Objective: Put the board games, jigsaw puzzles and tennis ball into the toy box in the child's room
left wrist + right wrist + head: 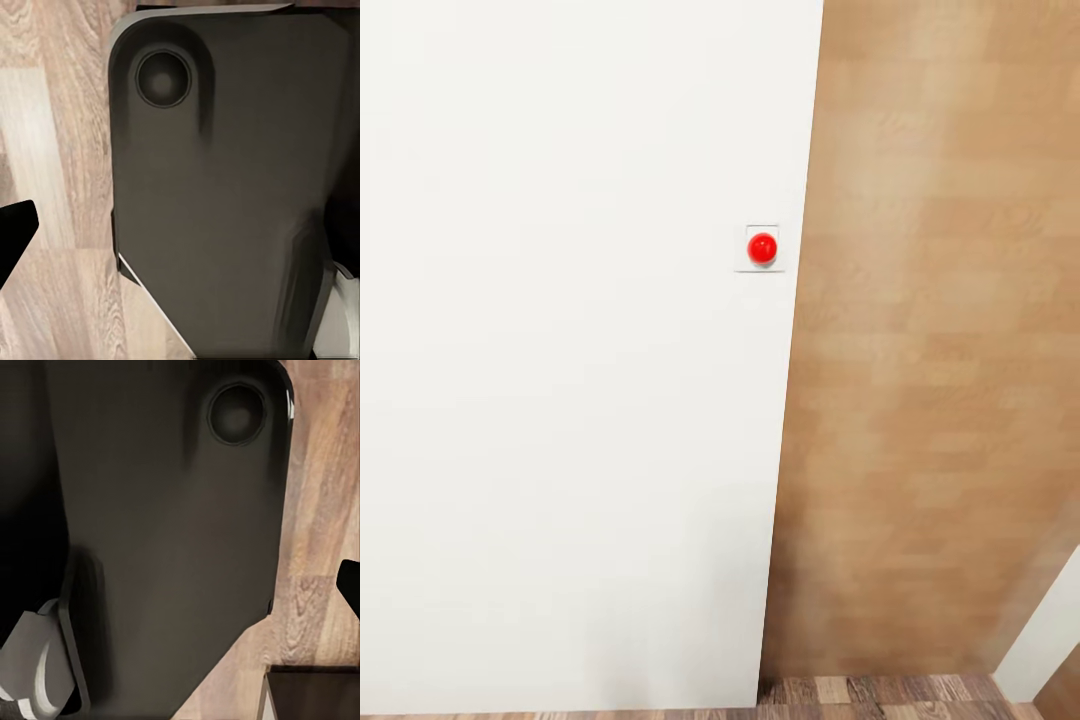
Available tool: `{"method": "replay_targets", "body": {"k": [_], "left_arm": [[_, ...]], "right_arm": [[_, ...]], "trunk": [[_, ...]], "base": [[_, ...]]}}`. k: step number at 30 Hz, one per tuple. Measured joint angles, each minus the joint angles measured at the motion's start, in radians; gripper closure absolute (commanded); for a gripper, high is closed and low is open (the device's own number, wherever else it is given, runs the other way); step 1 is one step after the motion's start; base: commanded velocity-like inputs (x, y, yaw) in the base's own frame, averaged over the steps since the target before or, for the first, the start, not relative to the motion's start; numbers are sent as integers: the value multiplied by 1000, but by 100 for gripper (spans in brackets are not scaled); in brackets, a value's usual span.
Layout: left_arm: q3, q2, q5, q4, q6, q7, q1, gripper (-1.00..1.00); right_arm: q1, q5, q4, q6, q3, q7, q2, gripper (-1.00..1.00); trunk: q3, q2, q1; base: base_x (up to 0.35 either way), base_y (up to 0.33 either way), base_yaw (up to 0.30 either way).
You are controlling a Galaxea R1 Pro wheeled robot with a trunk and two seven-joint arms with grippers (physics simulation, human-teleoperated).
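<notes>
White wall [560,400] takes up the left of the head view, carrying a small square plate with a round red button [762,248]; beside it stands a tall wood-grain panel [940,350], with a strip of plank floor [880,692] at their foot. From the left wrist, a dark grey robot base [225,202] with a round recess sits over pale wood floor [52,150], and one black fingertip [13,232] shows at the edge, so whether that gripper is parted or closed cannot be told. From the right wrist, the same dark body [165,532] lies over wood planks [315,547], a black finger tip [350,583] at the edge; its state cannot be told either. None of the toys, nor the toy box, can be placed from these views.

Dark robot base [225,187] beneath both wrists.
</notes>
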Motion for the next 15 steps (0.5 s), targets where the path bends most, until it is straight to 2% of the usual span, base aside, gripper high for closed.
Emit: {"method": "replay_targets", "body": {"k": [6,15], "left_arm": [[-1,0,0,0,0,0,0,-100],[-1,0,0,0,0,0,0,-100]], "right_arm": [[0,-1,0,-81,2,-1,1,-100],[0,-2,1,-122,3,-5,1,-100]], "trunk": [[19,42,-23],[47,105,-58]], "base": [[0,0,54],[0,0,243]]}}
